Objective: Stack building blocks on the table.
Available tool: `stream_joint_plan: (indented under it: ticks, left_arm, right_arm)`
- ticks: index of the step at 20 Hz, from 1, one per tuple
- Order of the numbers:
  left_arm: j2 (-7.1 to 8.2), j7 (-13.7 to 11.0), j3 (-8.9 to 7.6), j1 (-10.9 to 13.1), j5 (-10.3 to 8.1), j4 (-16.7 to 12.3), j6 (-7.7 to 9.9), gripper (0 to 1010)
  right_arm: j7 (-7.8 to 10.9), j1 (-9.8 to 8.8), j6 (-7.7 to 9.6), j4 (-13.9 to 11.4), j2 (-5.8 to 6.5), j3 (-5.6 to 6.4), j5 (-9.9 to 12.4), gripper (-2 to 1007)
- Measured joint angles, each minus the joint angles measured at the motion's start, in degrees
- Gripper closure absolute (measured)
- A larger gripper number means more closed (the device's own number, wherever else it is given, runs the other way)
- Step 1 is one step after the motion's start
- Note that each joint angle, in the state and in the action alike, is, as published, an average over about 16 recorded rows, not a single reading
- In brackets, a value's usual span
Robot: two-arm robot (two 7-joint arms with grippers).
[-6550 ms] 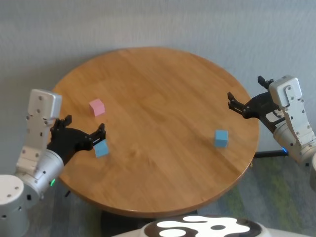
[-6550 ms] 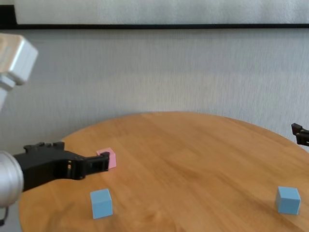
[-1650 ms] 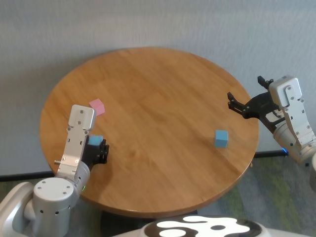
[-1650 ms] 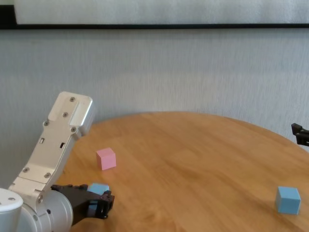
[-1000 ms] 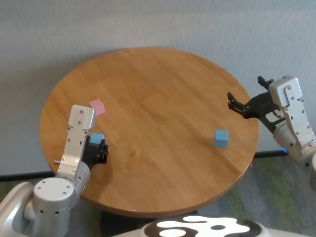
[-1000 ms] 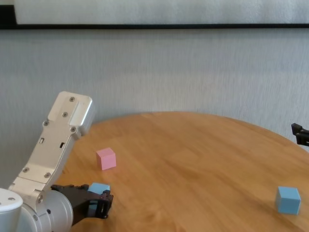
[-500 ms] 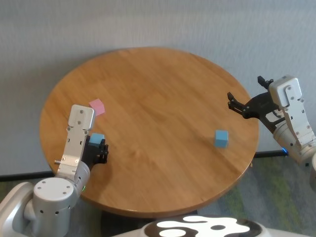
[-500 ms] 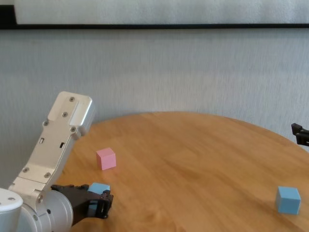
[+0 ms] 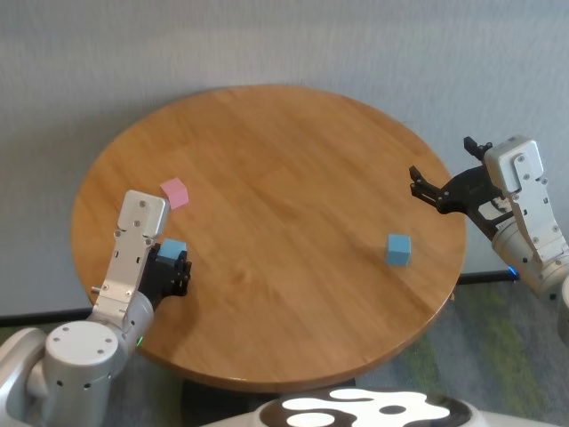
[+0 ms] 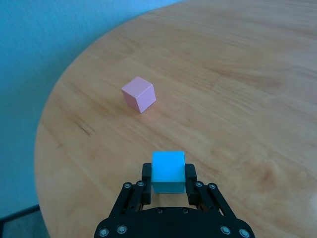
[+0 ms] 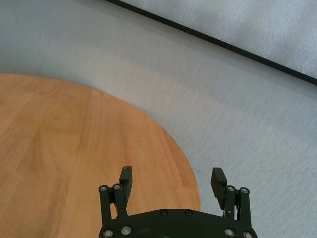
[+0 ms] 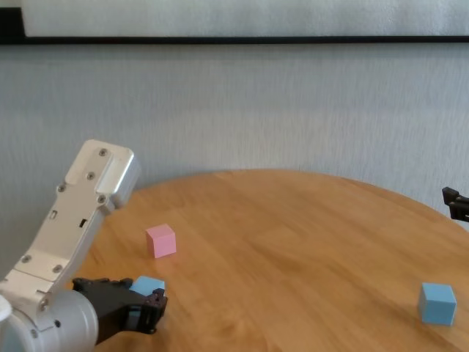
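Note:
My left gripper is shut on a light blue block low over the left part of the round wooden table. The left wrist view shows the block clamped between the two fingers. The pink block lies on the table just beyond it, also seen in the left wrist view and the chest view. The second light blue block sits alone at the table's right side. My right gripper is open and empty above the table's right edge.
A grey wall stands behind the table. The table's left rim runs close to the held block. The right wrist view shows only the table's rim and the wall.
Since 6.5 s ago my left gripper has shut on the near blue block. In the last half second the left arm shifted slightly left with it. The right arm has not moved.

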Motion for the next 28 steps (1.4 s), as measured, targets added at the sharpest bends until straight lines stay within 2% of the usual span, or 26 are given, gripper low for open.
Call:
stream_joint_plan:
  ticks: [7, 16, 22, 28]
  left_arm:
    - [2.14, -3.8, 0.41, -0.8, 1.52, 0.0, -1.98, 604]
    - [3.82, -11.2, 1.94, -3.4, 2.62, 0.5, -4.83, 604]
    - [3.94, -17.8, 3.31, -5.8, 1.98, 1.6, -6.53, 604]
    - [3.42, -24.4, 5.11, -8.5, 1.2, 3.7, -8.06, 604]
  right_arm:
    - [0.0, 0.0, 0.0, 0.0, 0.0, 0.0, 0.0, 0]
    - [0.0, 0.0, 0.0, 0.0, 0.0, 0.0, 0.0, 0]
    - [0.0, 0.0, 0.0, 0.0, 0.0, 0.0, 0.0, 0]
    - [0.0, 0.0, 0.0, 0.0, 0.0, 0.0, 0.0, 0]
